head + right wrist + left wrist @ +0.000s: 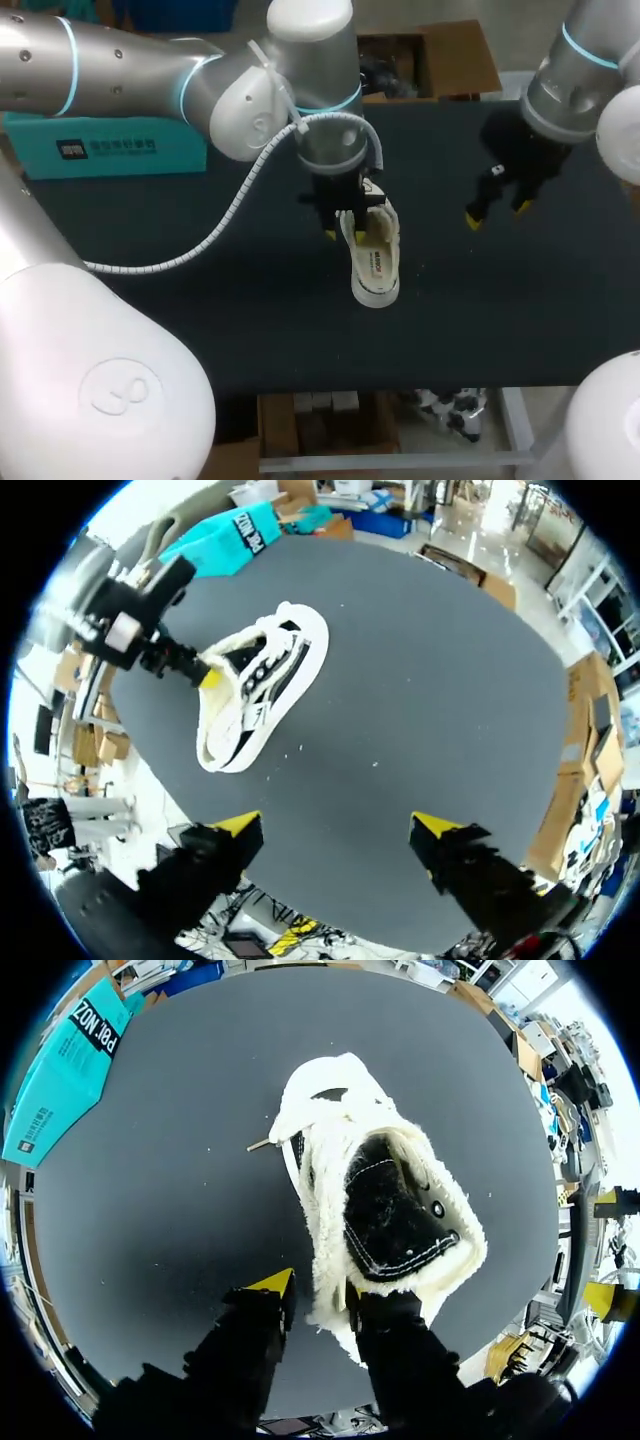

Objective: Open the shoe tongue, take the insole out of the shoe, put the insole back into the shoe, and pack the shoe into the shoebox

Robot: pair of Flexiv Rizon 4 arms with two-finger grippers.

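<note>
A white shoe with a fleecy lining lies in the middle of the dark table, toe toward the back edge. My left gripper comes down at the left side of its opening. In the left wrist view the fuzzy left rim of the shoe sits between the two fingers of the left gripper, one outside and one inside the opening. The dark inside of the shoe shows; I can make out the insole in the head view. My right gripper hangs open above bare table to the right of the shoe, with nothing between its fingers.
A teal shoebox lies at the table's back left and also shows in the left wrist view. An open cardboard box stands behind the back edge. My left arm's white cable loops over the table's left part.
</note>
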